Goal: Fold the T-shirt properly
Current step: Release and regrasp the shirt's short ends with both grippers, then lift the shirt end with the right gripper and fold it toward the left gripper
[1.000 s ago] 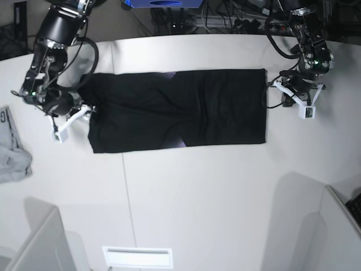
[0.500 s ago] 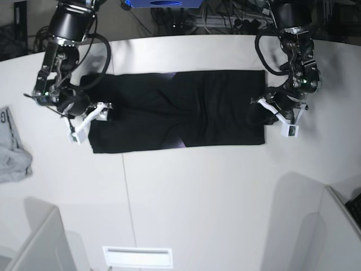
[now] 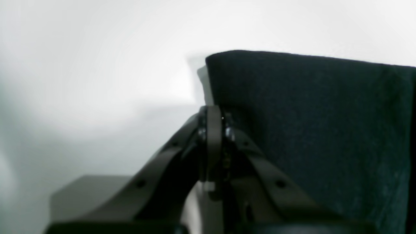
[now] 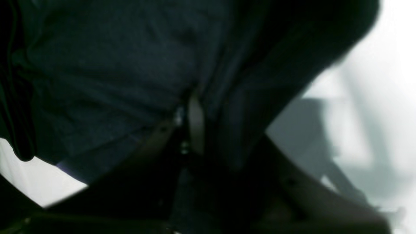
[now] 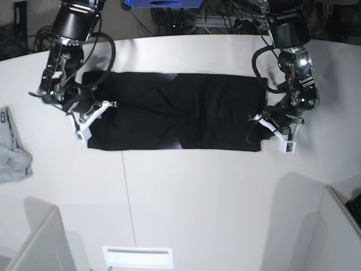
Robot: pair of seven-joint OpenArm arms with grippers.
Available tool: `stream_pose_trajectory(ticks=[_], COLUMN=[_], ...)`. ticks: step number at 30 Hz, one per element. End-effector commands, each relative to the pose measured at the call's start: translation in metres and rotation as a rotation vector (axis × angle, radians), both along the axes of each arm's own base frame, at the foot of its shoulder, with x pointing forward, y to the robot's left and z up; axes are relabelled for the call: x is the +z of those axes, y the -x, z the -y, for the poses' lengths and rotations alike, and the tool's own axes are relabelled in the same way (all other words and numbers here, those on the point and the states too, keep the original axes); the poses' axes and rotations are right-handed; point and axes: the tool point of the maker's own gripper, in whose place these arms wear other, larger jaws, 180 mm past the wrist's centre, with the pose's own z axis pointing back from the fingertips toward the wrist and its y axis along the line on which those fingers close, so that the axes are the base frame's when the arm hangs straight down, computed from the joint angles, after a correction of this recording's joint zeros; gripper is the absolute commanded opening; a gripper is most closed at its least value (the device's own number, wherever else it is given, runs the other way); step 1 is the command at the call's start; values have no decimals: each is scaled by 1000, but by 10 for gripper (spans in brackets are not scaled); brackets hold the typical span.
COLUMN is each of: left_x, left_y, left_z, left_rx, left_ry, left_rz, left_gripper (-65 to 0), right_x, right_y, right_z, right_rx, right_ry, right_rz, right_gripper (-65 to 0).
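Note:
The black T-shirt [image 5: 180, 113] lies as a long folded band across the white table [image 5: 197, 197], plain side up, with a sliver of purple at its front edge. My left gripper [image 5: 260, 129] is at the band's right end, near the front corner. In the left wrist view the gripper [image 3: 213, 113] is shut on the cloth edge [image 3: 308, 113]. My right gripper [image 5: 93, 116] is at the band's left end. In the right wrist view it [image 4: 194, 110] is closing on dark folds of the shirt [image 4: 113, 65].
A small light grey garment [image 5: 11, 152] lies at the table's left edge. A white slotted plate [image 5: 137, 257] sits at the front. Grey panels stand at the front left [image 5: 39, 243] and front right [image 5: 333, 226]. Cables and a blue object [image 5: 163, 4] lie behind the table.
Both grippers moved in from beside the shirt onto its two ends and the right one has nearly closed there. The right end of the shirt shifted a little toward the table's front.

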Motion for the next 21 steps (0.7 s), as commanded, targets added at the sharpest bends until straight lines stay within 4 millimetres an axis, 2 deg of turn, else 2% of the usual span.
stream_pose_trajectory(ticks=[1, 5, 8, 15, 21], left_x=[-1, 3, 10, 26, 18], left_y=[1, -5, -7, 5, 18], left_z=[-3, -2, -4, -20, -21], left_rx=[-6, -6, -9, -15, -16], left_ry=[-25, -24, -36, -100, -104], left_rz=[-26, -15, 3, 38, 11], left_gripper=[-650, -650, -650, -650, -650], right_x=[6, 14, 31, 60, 79], right_y=[-9, -17, -24, -31, -31], right_z=[6, 17, 16, -21, -62], right_rx=[-32, -148, -135, -47, -33], right_ry=[17, 22, 41, 95, 72], right_rz=[26, 33, 85, 140, 160], right_gripper=[-650, -650, -650, -650, -650])
